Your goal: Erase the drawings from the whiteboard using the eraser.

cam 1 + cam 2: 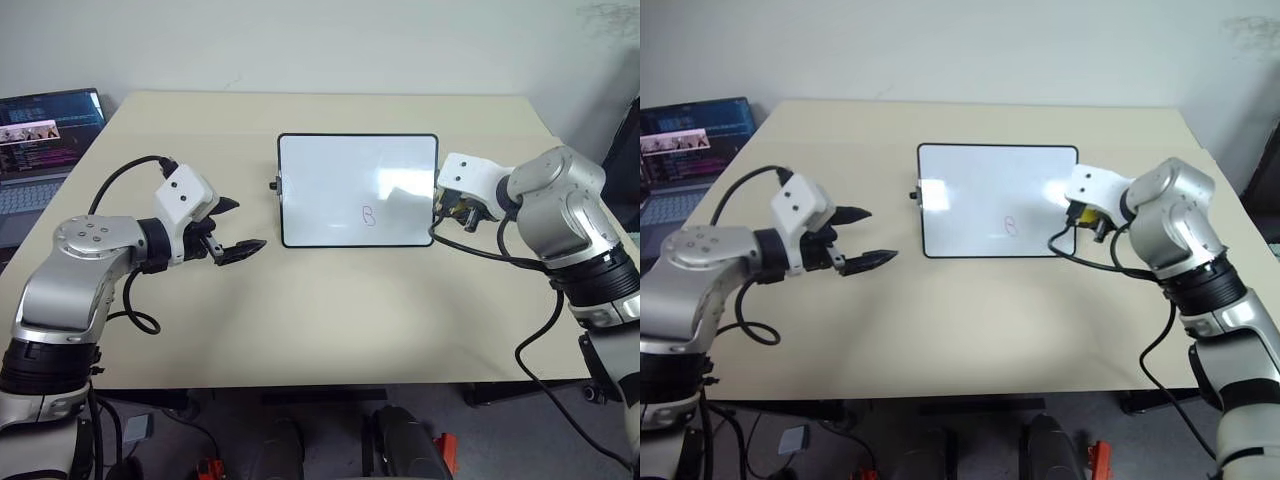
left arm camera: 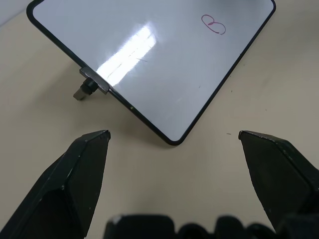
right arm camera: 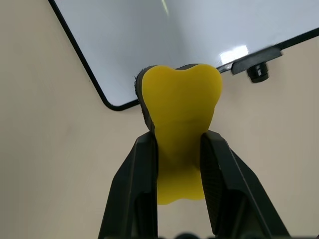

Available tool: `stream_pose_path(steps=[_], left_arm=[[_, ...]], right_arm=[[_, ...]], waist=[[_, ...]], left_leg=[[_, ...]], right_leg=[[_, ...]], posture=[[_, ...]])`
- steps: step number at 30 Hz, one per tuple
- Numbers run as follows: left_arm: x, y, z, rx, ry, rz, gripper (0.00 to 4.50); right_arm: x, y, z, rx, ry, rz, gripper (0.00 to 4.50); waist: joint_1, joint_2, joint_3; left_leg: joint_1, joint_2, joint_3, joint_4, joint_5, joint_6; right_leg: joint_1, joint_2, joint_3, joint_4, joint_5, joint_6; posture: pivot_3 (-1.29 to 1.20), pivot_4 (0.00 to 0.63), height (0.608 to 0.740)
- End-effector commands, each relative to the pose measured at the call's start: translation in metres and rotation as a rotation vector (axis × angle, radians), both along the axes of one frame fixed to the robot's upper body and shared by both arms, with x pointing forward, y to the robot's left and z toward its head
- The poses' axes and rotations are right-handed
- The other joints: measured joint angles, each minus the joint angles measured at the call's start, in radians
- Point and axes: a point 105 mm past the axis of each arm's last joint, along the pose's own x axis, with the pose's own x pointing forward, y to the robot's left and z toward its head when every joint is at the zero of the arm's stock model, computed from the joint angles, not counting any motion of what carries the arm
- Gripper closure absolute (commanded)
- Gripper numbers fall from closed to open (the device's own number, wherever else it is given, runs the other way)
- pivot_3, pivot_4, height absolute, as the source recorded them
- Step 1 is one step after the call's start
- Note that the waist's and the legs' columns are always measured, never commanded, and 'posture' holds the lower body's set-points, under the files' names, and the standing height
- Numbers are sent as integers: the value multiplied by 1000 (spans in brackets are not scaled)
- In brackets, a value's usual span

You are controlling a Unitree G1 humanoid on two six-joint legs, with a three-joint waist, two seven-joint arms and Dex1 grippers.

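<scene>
While clamped in the right gripper (image 3: pixel 178 149), the eraser (image 3: pixel 180 124) hangs beside the whiteboard (image 1: pixel 340 170).

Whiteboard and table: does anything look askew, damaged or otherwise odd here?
Nothing stands out. The whiteboard lies flat and roughly square on the table, with one small drawing left near its front edge. The right claw holds the eraser just off the board's right edge; the left claw is open and empty.

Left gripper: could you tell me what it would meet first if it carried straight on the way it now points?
Probably the whiteboard. The left gripper is open and aims across bare table at the board's near corner and left edge. It tilts slightly downward, so it might touch the table just short of the frame; depth is unclear.
</scene>
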Motion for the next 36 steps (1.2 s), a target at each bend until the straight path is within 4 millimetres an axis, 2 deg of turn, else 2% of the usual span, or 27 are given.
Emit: stream_pose_path(steps=[1,3,13,18,24,32,36], left_arm=[[-1,1,18,9,-80,2,0],[-2,1,19,7,-82,2,0],[0,1,27,3,-107,1,0],[0,2,34,-14,-124,0,0],[0,-1,34,-19,-129,-7,0],[0,-2,32,-13,-125,-11,0],[0,-3,29,-14,-118,-17,0]], right_arm=[[9,3,40,99,-141,-32,3668],[13,5,50,132,-172,-51,3668],[15,13,54,159,-193,-30,3669],[17,27,72,252,-237,0,3669],[16,38,74,279,-236,43,3669],[15,42,76,297,-240,63,3669],[13,48,83,328,-254,94,3669]], waist=[[0,0,0],[-3,0,0],[2,0,0],[-1,1,0],[0,1,0],[0,1,0],[0,1,0]], left_leg=[[0,0,0,0,0,0],[0,0,0,0,0,0],[-1,0,0,0,0,0],[-1,0,0,0,0,0],[-1,0,0,0,0,0],[-1,0,0,0,0,0],[-1,0,0,0,0,0]], right_leg=[[0,0,0,0,0,0],[0,0,0,0,0,0],[0,0,0,0,0,0],[-1,0,0,0,1,-1],[-1,0,0,0,1,-1],[-1,0,0,1,1,-1],[-1,0,0,1,1,-1]], posture=[[0,150,740],[0,150,740],[0,150,740],[0,150,740],[0,150,740],[0,150,740],[0,150,740]])
